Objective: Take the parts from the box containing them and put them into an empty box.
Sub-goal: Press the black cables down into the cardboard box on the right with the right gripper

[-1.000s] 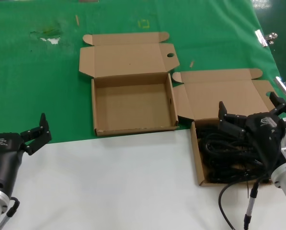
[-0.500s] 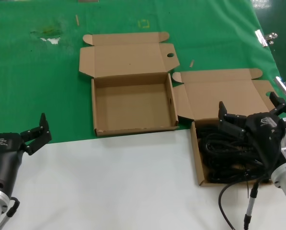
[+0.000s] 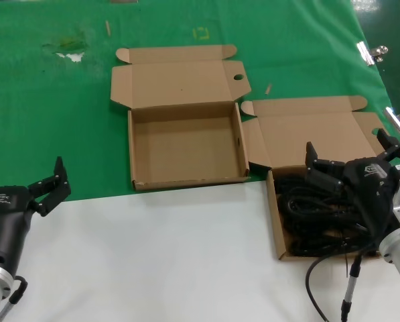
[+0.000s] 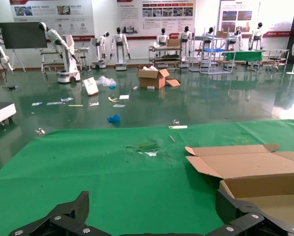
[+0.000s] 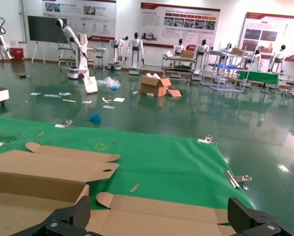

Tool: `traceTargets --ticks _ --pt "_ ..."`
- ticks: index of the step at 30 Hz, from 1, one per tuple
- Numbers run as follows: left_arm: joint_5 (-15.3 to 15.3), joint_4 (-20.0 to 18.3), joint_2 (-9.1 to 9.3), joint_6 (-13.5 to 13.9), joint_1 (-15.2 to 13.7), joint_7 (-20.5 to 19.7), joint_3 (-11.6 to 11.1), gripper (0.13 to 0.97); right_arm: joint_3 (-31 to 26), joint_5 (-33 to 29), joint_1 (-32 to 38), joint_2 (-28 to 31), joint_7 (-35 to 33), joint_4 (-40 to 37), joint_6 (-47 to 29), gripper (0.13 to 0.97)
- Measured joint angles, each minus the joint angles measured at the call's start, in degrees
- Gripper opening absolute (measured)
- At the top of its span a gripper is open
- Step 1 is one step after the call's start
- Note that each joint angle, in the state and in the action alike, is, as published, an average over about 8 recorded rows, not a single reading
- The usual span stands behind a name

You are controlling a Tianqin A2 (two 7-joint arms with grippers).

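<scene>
- Right gripper [image 3: 350, 157], black, hangs with its fingers spread wide above the near right shallow brown cardboard box [image 3: 275, 221], over the box's far part.
- Black rubber power cords [image 3: 307, 215] lie bundled in that box's tray, below the gripper and untouched by its fingertips as far as the head view shows.
- Its flap lid lies open on the green cloth [image 3: 52, 121] behind it.
- Second, empty brown cardboard box [image 3: 186, 144] sits just left and farther back, lid also open, a small round hole [image 3: 238, 77] in the flap.
- Left gripper [image 3: 45, 186], open-fingered, waits at the near left over the edge of the white tabletop [image 3: 166, 255].
</scene>
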Motion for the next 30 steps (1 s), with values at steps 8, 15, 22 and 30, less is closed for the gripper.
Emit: traceTargets --ticks 8,15,22,30 --pt "0.0 0.0 0.00 0.0 0.0 0.0 0.0 0.847 -2.0 0.3 0.2 1.5 0.2 0.5 1.1 0.966" --pt "0.0 0.0 0.00 0.0 0.0 0.0 0.0 0.741 -5.5 2.1 0.6 5.7 0.7 1.3 2.9 0.966" --pt "0.0 0.0 0.00 0.0 0.0 0.0 0.0 0.570 -9.9 4.1 1.2 14.2 1.6 2.7 2.8 0.966" --pt "0.0 0.0 0.00 0.0 0.0 0.0 0.0 0.467 -17.4 4.8 4.1 28.5 7.3 4.3 -1.7 0.966"
